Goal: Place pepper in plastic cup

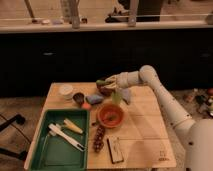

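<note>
My gripper (108, 82) is at the back middle of the wooden table (145, 135), just over a dark bowl (105, 90). It is shut on the slim green pepper (101, 81), which sticks out to the left of the fingers above the bowl's rim. The pale yellow-green plastic cup (116, 98) stands just below and to the right of the gripper, behind the orange bowl (110, 116). The pepper is to the left of the cup, not over it.
A white round cup (65, 90) and a small dark metal cup (78, 97) stand at the back left. Blue items (93, 99) (126, 95) flank the cup. Dark grapes (98, 138), a green tray (46, 150) with utensils and a pale block with dark edges (115, 149) lie in front.
</note>
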### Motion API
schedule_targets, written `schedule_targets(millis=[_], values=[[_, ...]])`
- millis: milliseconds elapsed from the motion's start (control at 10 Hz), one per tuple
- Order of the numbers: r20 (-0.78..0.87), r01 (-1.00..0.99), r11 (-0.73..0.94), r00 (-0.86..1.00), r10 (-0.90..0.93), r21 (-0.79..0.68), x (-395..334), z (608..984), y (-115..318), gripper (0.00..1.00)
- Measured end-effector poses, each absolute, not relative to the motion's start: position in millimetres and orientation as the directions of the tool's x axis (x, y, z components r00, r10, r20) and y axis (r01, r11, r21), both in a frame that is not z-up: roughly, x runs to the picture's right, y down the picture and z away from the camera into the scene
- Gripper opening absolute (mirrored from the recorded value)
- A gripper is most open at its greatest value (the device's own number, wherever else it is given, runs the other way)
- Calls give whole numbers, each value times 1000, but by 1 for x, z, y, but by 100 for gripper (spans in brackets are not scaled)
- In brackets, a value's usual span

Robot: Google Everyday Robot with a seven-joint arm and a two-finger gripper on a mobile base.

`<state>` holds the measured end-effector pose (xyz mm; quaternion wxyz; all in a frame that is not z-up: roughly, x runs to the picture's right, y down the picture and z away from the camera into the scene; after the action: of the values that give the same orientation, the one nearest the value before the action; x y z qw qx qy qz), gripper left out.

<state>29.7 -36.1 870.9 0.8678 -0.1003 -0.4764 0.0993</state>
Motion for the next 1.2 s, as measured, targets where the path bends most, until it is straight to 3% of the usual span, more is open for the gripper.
schedule_targets(millis=[1200], values=[[869, -181, 938, 356, 343, -296, 48, 873, -17, 3]])
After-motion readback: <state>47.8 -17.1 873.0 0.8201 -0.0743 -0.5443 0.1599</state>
